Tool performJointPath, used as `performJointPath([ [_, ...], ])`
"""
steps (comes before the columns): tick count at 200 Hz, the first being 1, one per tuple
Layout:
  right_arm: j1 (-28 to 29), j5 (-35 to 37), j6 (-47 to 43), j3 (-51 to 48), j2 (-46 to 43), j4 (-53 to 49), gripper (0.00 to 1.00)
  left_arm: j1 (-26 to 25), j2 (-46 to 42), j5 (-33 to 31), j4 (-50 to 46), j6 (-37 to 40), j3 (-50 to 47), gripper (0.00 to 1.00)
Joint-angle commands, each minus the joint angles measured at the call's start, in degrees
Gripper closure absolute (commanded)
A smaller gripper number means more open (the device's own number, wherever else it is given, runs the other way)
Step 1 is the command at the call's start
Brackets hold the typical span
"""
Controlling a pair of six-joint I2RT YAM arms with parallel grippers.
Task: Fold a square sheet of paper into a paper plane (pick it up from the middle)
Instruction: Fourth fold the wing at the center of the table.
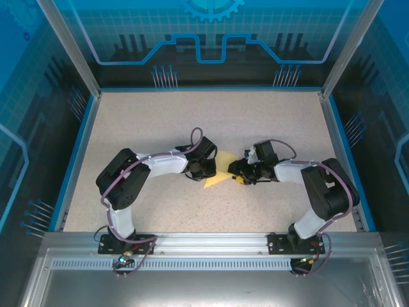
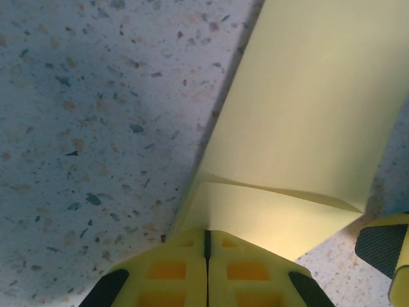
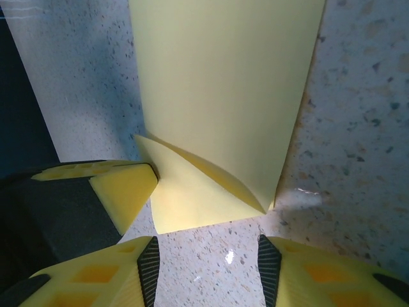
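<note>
While left hand (image 2: pixel 206 235) closed at sheet (image 2: pixel 307 115), right hand (image 3: pixel 206 248) parted.

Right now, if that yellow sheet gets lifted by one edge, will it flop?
Probably floppy: the sheet looks thin, and its folded flap curls up. Likely light, so a push may slide it across the table.

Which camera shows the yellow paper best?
The right wrist camera: the yellow paper is close, with both long edges and its folded corner showing. The left wrist camera cuts it off at the shut left claw. The top camera shows small yellow bits between the arms.
</note>
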Motion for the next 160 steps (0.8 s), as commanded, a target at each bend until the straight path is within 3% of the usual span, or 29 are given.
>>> performJointPath([
  [1, 1.4, 0.6, 0.6, 2.1, 1.0, -1.4, 0.52, -0.3, 1.2, -1.2, -2.7, 0.1, 1.3, 0.96],
  [102, 2.1, 5.8, 3.3, 4.3, 2.7, -5.1, 0.51, -0.3, 0.9, -1.6, -2.6, -2.5, -0.9, 0.96],
  [160, 1.9, 8.5, 3.4, 2.3, -0.8, -6.2, 0.5, -0.3, 0.9, -1.7, -3.0, -2.6, -1.1, 0.96],
])
